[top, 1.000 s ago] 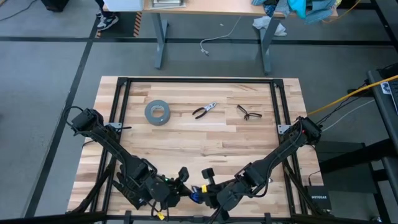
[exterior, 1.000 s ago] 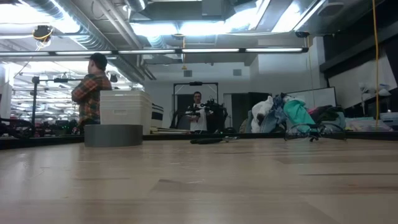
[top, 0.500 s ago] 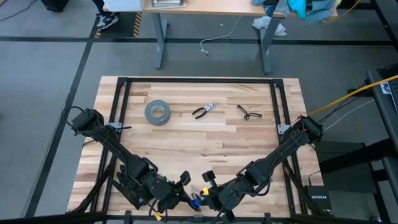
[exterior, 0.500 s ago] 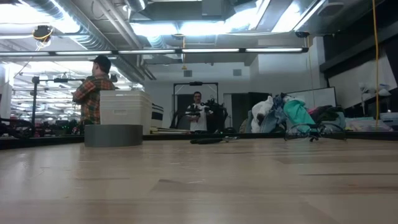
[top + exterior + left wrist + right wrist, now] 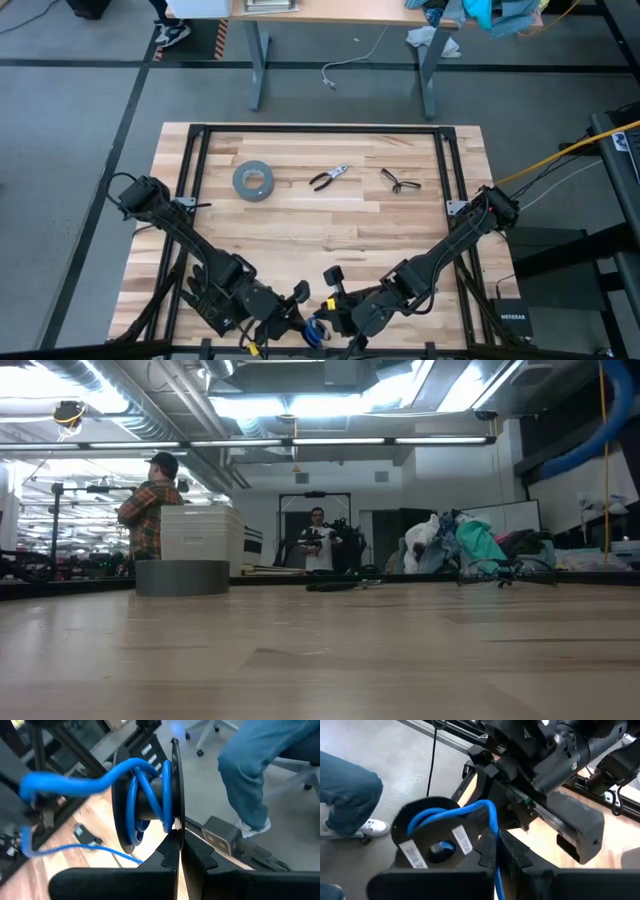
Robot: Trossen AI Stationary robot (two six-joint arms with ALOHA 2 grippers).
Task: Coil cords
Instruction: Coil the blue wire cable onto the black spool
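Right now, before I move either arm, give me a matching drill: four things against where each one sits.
Things:
1. grey ring of duct tape
2. dark-handled metal pliers
3. dark-framed glasses
4. bright blue cord on a black reel

Places on the wooden table:
A. middle of the far row
B. at the near edge
C. left end of the far row
D. right end of the far row

Pairs: 1-C, 2-A, 3-D, 4-B.

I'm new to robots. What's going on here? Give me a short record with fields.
Activity: winding blue cord onto a black spool
Left gripper: shut on the spool's rim
Right gripper: shut on the cord
Where: table's near edge
Unused items: tape roll, pliers, glasses
Background: person in plaid shirt
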